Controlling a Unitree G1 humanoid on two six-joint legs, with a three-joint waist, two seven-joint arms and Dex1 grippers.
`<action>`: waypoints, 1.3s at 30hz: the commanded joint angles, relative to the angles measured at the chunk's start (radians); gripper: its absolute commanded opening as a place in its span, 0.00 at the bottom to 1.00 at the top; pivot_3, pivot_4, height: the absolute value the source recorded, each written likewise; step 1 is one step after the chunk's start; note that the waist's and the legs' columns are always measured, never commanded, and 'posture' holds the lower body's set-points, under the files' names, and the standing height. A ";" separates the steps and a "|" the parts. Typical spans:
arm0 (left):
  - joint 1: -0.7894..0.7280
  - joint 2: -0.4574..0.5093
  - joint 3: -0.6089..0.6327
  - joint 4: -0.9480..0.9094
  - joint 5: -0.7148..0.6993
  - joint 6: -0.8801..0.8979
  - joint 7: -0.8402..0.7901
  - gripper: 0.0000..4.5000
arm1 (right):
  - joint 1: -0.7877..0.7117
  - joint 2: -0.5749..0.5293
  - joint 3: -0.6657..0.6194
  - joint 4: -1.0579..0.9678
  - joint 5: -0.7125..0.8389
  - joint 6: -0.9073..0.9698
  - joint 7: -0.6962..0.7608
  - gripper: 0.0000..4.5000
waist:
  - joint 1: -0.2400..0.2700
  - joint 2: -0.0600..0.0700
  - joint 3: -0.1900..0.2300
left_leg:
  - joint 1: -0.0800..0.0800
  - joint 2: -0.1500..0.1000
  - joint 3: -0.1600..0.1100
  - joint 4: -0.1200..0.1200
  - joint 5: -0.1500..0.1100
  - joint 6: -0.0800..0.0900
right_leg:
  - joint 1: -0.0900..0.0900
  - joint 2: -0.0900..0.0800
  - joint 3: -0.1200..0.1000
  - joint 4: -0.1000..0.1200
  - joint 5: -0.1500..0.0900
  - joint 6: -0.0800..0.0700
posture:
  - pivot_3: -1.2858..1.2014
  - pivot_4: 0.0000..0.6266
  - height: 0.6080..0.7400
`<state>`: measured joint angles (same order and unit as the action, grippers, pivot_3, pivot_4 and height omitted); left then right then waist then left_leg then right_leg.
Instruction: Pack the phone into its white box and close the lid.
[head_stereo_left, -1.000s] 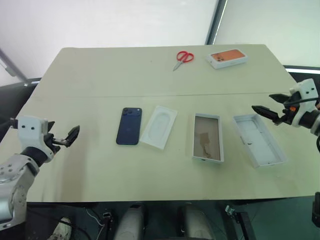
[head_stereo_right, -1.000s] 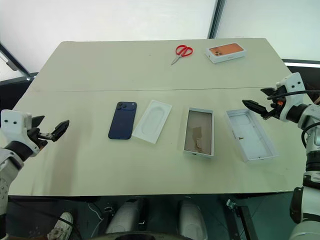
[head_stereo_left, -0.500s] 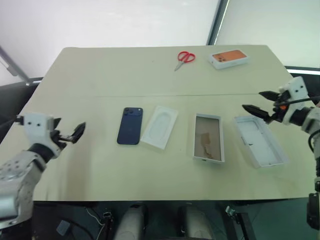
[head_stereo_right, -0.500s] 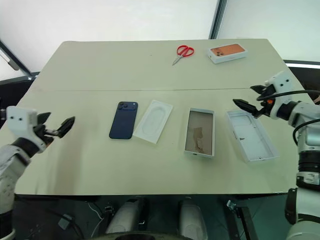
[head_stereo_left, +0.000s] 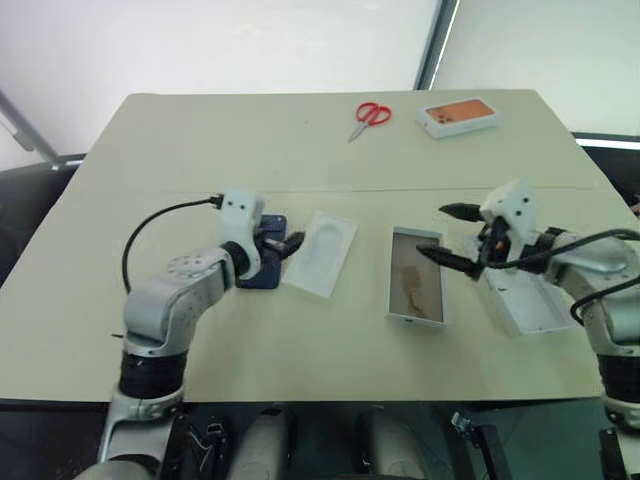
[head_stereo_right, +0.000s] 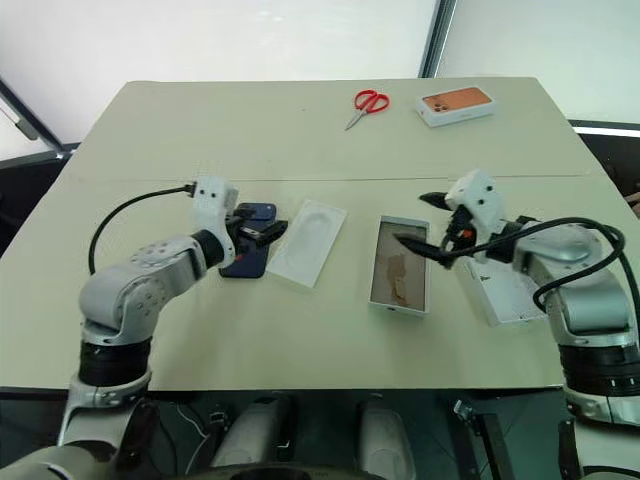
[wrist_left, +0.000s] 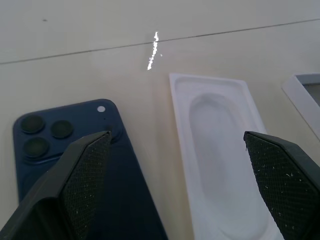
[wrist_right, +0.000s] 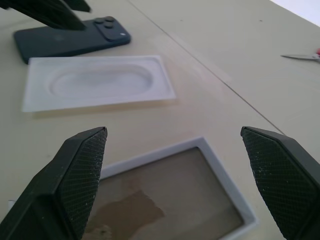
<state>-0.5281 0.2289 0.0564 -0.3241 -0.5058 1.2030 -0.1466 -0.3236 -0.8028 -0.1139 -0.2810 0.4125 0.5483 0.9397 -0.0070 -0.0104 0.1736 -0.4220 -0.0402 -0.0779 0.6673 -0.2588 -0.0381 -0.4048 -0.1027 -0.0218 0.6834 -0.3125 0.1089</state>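
Both arms reached in over the table, nothing held.

The left gripper (head_stereo_right: 262, 229) hung spread wide over the phone (wrist_left: 75, 165), which lay flat beside the white insert (head_stereo_right: 306, 241). The right gripper (head_stereo_right: 421, 222), also spread and empty, hovered at the white box (head_stereo_right: 402, 266); the lid (head_stereo_right: 500, 295) lay just beside it.

On the bench (head_stereo_left: 300, 150), four things lay in a row across the middle: the phone (head_stereo_right: 252, 250) nearest the left edge, then the insert (head_stereo_right: 306, 241), the white box (head_stereo_right: 400, 265), and the lid (head_stereo_right: 500, 290) nearest the right edge. Toward the far edge lay the scissors (head_stereo_right: 366, 103), with a second box (head_stereo_right: 456, 103) beside them, nearer the far right corner.
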 joint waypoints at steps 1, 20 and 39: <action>-0.066 -0.064 0.024 0.015 -0.005 0.172 0.063 0.99 | 0.021 0.016 0.051 -0.167 0.073 0.056 0.008 0.99 | -0.002 0.000 0.000 | 0.000 0.000 0.000 0.000 0.000 0.000 | 0.000 0.000 0.000 0.000 0.000 0.000 | 0.52 0.24 0.68; -0.189 -0.190 0.126 0.136 0.073 0.410 0.083 0.87 | 0.051 0.030 0.089 -0.254 0.108 0.094 -0.049 1.00 | -0.002 -0.001 0.000 | 0.000 -0.001 -0.001 0.000 0.002 -0.004 | 0.000 0.000 -0.001 0.000 0.000 0.000 | 0.52 0.24 0.68; -0.236 -0.266 0.351 0.102 0.030 0.368 0.045 0.01 | 0.051 -0.031 0.035 -0.187 0.046 0.063 -0.079 1.00 | -0.002 -0.001 0.000 | 0.000 0.000 -0.001 0.000 0.002 -0.004 | 0.000 0.000 -0.001 0.000 0.000 0.000 | 0.52 0.24 0.68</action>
<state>-0.7287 -0.0236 0.3685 -0.1812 -0.4498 1.5803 -0.0885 -0.2693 -0.8125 -0.0308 -0.4627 0.4612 0.6355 0.8596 -0.0093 -0.0115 0.1739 -0.4218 -0.0406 -0.0783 0.6673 -0.2566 -0.0419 -0.4045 -0.1030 -0.0227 0.6832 -0.3126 0.1090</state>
